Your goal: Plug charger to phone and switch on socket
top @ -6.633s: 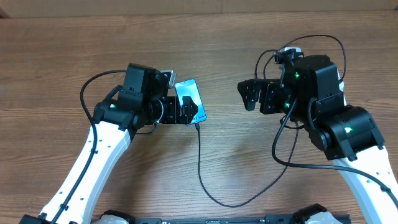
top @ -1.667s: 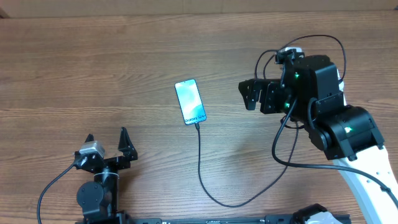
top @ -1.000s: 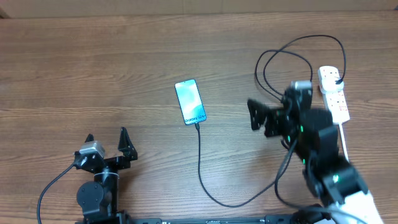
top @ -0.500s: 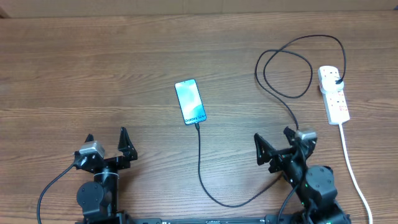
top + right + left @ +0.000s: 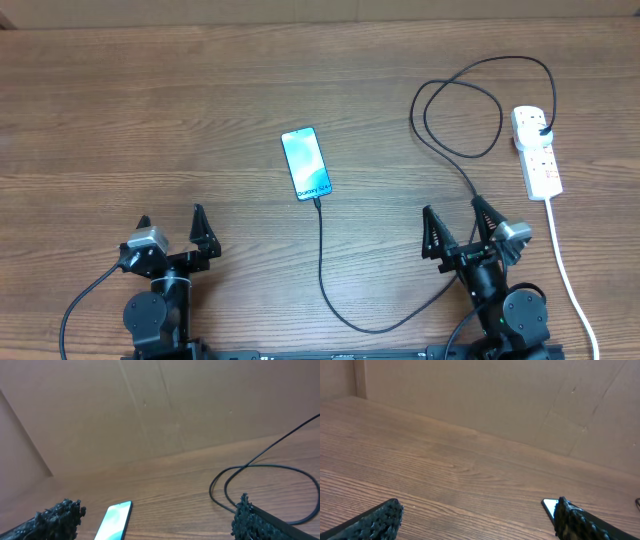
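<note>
The phone [image 5: 305,163] lies screen-up and lit in the middle of the table. The charger [image 5: 322,260] has its tip in the phone's near end. Its thin black cable runs toward the front, curves right, loops, and ends at a black plug [image 5: 541,129] in the white socket [image 5: 535,152] at the far right. My left gripper [image 5: 170,220] is parked at the front left, open and empty. My right gripper [image 5: 453,210] is parked at the front right, also open and empty. The left wrist view shows the left gripper [image 5: 477,510] and the phone's corner [image 5: 549,506]. The right wrist view shows the right gripper [image 5: 155,508], the phone [image 5: 115,520] and the cable loop [image 5: 250,472].
The socket's thick white cord [image 5: 562,265] runs down the right side to the front edge, just right of my right arm. A brown wall [image 5: 495,395] stands behind the wooden table [image 5: 150,100].
The right arm has pulled back from the socket to the front edge, uncovering the power strip and cable loop. The left arm has pulled back from the phone to the front left; the phone and cable stay put.
</note>
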Available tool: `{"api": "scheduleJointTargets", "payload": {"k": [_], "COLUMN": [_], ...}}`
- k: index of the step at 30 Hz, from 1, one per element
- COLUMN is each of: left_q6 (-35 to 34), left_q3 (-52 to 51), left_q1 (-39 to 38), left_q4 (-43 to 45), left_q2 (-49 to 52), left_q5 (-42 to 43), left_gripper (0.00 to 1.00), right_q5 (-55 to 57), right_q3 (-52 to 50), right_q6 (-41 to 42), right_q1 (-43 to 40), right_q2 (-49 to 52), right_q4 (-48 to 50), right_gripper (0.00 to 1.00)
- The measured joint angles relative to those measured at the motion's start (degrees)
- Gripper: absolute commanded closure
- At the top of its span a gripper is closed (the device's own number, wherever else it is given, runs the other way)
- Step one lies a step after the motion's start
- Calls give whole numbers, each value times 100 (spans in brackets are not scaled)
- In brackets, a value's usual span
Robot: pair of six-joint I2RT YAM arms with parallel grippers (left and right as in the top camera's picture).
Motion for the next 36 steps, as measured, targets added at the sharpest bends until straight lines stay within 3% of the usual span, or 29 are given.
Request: {"api": "scheduleJointTargets", "payload": {"k": [5,36], "left_q6": [0,0], "left_q3": [0,0], "left_q1": [0,0], "left_q4": [0,0], "left_q2": [0,0], "left_q5": [-2,-2], "left_gripper": [0,0], "right_q5": [92,92], "right_q3": [0,0], "right_q6": [2,2], "right_q1": [0,44], "right_q2": [-4,-4], "right_q4": [-345,-356], "right_gripper": [0,0]}}
